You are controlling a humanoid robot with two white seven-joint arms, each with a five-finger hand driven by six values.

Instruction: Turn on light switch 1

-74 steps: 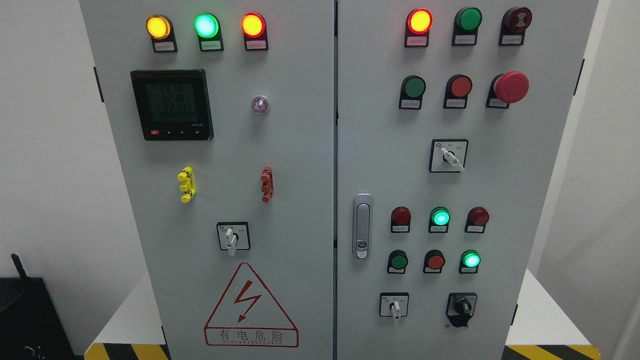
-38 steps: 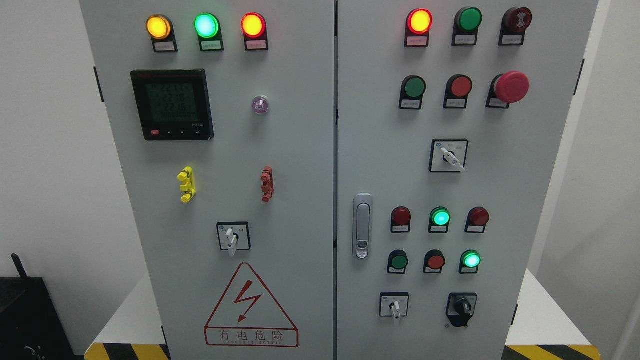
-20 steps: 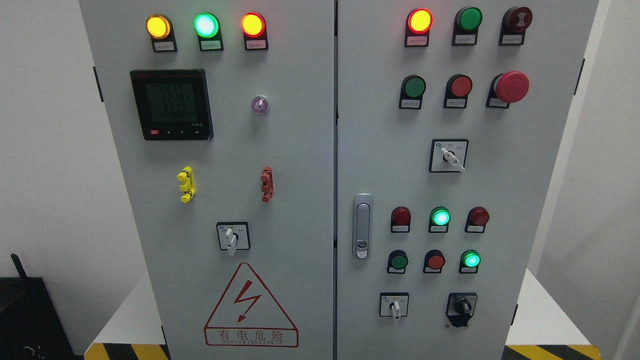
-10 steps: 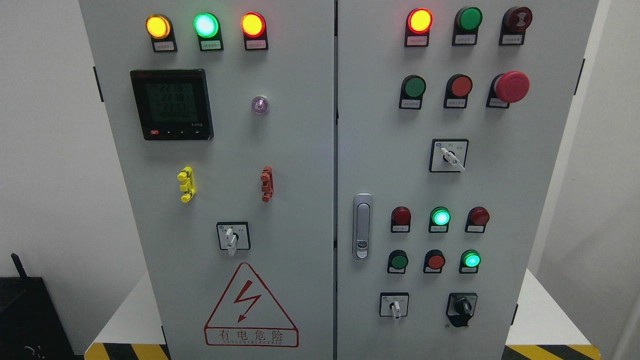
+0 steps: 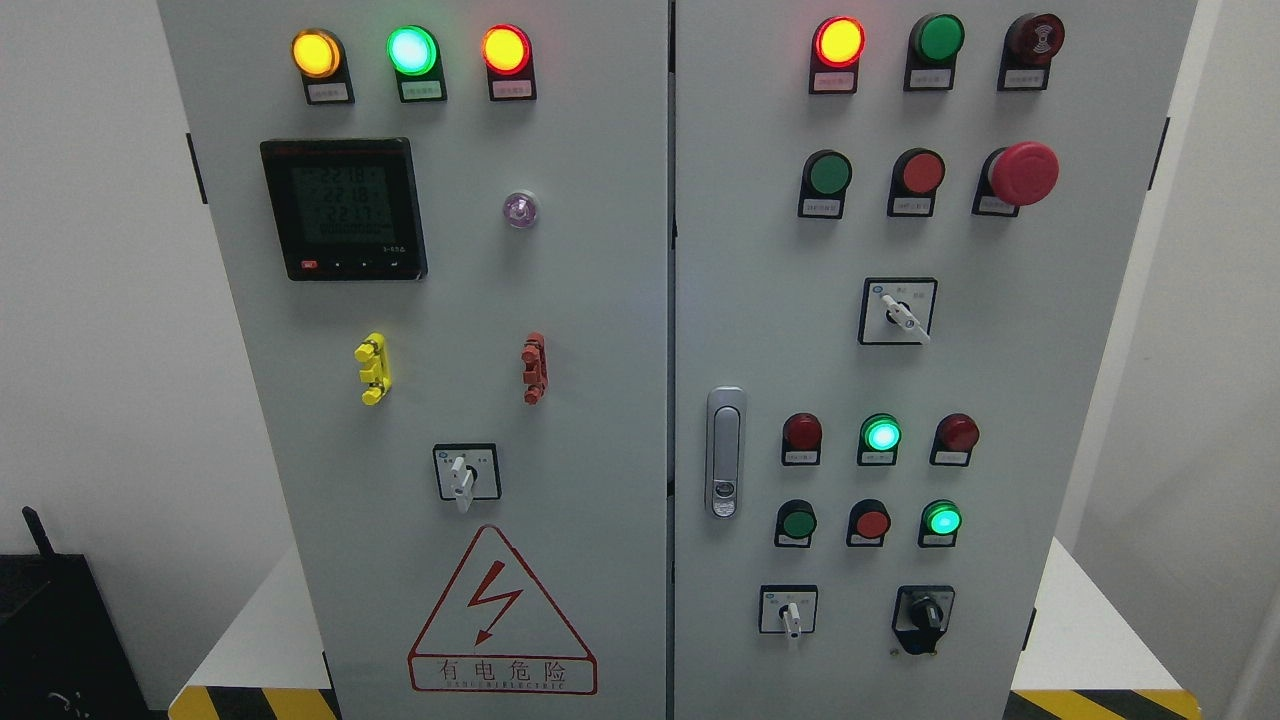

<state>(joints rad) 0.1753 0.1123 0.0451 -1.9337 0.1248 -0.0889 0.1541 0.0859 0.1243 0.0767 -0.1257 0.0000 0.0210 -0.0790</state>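
A tall grey metal electrical cabinet (image 5: 560, 300) with two doors is filling the head view, standing on a white surface (image 5: 255, 630) edged with yellow-and-black hazard tape. Neither robot hand is showing, so I cannot tell the state of the fingers.

On the left door, a black square digital meter (image 5: 344, 209) is glowing with green digits, and below it a red triangular lightning warning sign (image 5: 501, 615) is sitting near the bottom. Across the top, a yellow round lamp (image 5: 316, 53), a green round lamp (image 5: 412, 50) and a red round lamp (image 5: 506, 50) are all shining.

On the right door, a large red mushroom stop button (image 5: 1024, 172) is jutting out, and a silver door latch (image 5: 725, 452) is sitting by the seam.

Which control is light switch 1 cannot be told; the labels are too small to read. A white-handled rotary selector switch (image 5: 788, 611) is sitting at the lower right door, pointing down, beside a black rotary knob (image 5: 923, 613).
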